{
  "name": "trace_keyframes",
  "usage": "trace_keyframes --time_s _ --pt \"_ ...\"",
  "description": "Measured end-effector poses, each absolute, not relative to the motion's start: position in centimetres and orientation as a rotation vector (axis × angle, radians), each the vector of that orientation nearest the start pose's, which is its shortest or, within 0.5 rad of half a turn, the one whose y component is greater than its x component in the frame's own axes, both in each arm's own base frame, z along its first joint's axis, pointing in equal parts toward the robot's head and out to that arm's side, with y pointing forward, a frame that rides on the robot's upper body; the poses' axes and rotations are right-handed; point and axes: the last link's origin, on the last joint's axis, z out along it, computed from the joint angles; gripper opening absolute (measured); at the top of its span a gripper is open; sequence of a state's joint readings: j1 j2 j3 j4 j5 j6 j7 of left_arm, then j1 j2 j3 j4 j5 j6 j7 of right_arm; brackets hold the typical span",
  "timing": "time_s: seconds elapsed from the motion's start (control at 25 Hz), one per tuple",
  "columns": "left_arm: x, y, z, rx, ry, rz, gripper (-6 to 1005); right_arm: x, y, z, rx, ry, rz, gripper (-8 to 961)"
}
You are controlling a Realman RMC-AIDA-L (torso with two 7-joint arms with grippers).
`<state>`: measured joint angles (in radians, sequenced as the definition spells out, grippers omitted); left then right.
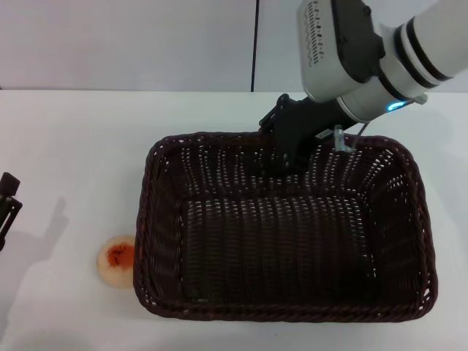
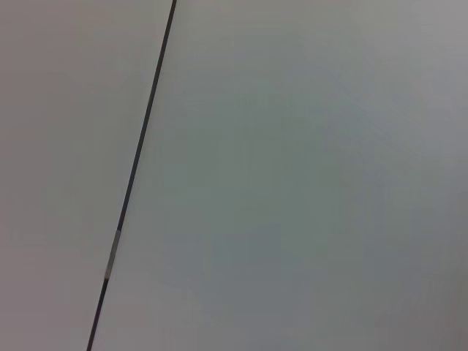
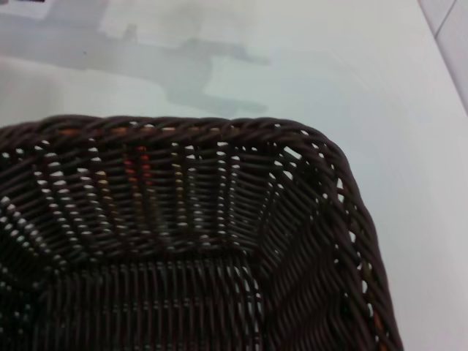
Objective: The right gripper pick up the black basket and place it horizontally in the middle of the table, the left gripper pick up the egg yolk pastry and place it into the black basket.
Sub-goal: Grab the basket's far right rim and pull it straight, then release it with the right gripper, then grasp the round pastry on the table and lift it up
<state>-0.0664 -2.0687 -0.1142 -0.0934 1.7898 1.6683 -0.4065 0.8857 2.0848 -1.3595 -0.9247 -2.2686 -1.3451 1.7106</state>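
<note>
Right end effector (image 1: 296, 150) at black basket's (image 1: 219, 311) far rim.
Looks clamped on rim, basket lengthwise mid-table (image 1: 73, 146) for placement; egg yolk pastry (image 1: 117, 260) just beside basket; left end effector (image 1: 7, 205) parked, wide open.

A plain pale wall (image 1: 110, 44) stood at the back, and one thin dark vertical seam (image 1: 255, 44) split it. The left wrist view caught only a blank pale surface (image 2: 307, 175), and a slim dark line (image 2: 139, 168) slanted across it.

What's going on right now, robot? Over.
Right gripper at black basket's far rim. Left gripper parked at table's edge. Egg yolk pastry outside basket.
</note>
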Motion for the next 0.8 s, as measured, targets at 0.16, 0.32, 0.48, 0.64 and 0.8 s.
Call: trace_keyframes --time_s 0.16,0.32,0.48,0.64,0.8 --pt "-36.8 16.8 -0.2 -1.556 -0.646 -0.936 841 11.8 38.6 -5.3 -3.022 -0.172 -0.2 300" --pt "-37.0 16.8 0.0 -1.614 -0.669 -0.954 840 12.3 38.2 -4.7 -3.012 -0.154 -0.168 427" --pt "-37.1 16.8 0.4 -1.656 -0.667 -0.966 840 12.7 37.8 -3.8 -2.975 -0.146 -0.107 583" --pt "-37.1 16.5 1.1 -1.821 -0.623 -0.963 840 13.1 36.7 -0.6 -2.858 -0.116 0.053 650" --pt "-37.4 16.4 1.6 -1.931 -0.634 -0.942 840 13.8 35.6 1.7 -2.78 -0.049 0.252 682"
